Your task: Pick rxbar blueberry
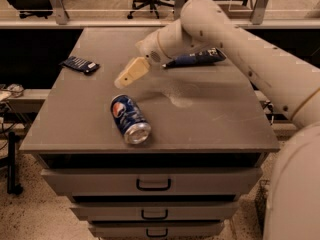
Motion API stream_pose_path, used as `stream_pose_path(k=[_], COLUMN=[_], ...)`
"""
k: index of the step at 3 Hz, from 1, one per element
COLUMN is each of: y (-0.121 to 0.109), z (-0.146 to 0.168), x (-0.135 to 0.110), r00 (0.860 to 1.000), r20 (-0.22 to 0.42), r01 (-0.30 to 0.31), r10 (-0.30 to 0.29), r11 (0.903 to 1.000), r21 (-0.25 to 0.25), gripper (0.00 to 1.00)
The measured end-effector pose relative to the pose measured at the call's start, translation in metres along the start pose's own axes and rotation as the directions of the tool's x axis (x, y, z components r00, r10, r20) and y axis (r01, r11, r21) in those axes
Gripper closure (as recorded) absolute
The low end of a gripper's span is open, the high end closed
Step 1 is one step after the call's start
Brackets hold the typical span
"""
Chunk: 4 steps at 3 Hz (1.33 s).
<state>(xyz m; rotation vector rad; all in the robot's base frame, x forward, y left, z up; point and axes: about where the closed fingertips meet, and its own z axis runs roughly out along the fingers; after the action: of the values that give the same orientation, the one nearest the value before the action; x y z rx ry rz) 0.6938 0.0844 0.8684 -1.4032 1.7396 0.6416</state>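
The rxbar blueberry [79, 64] is a small flat dark navy bar lying on the far left of the grey table top [210, 119]. My gripper [131, 72] hangs just above the table near its middle, to the right of the bar and a good gap away from it, above and behind the Pepsi can. It holds nothing that I can see. The white arm reaches in from the right and crosses over the back of the table.
A blue Pepsi can [130, 119] lies on its side near the front, below the gripper. A blue chip bag [197, 58] lies at the back, partly hidden by the arm. Drawers [152, 184] sit under the table. Office chairs stand behind.
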Motion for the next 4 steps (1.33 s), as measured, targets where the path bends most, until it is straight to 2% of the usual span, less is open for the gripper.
stream_pose_path(k=[2, 3, 4], y=[-0.026, -0.028, -0.023], z=[0.066, 0.089, 0.107], x=[-0.047, -0.065, -0.079], r00=[0.994, 0.991, 0.993], r20=[0.108, 0.134, 0.116], r01=[-0.005, 0.004, 0.026], r10=[0.003, -0.005, -0.029], r11=[0.9999, 1.0, 0.9994], r21=[0.013, 0.008, 0.024], gripper=[0.0, 0.0, 0.0])
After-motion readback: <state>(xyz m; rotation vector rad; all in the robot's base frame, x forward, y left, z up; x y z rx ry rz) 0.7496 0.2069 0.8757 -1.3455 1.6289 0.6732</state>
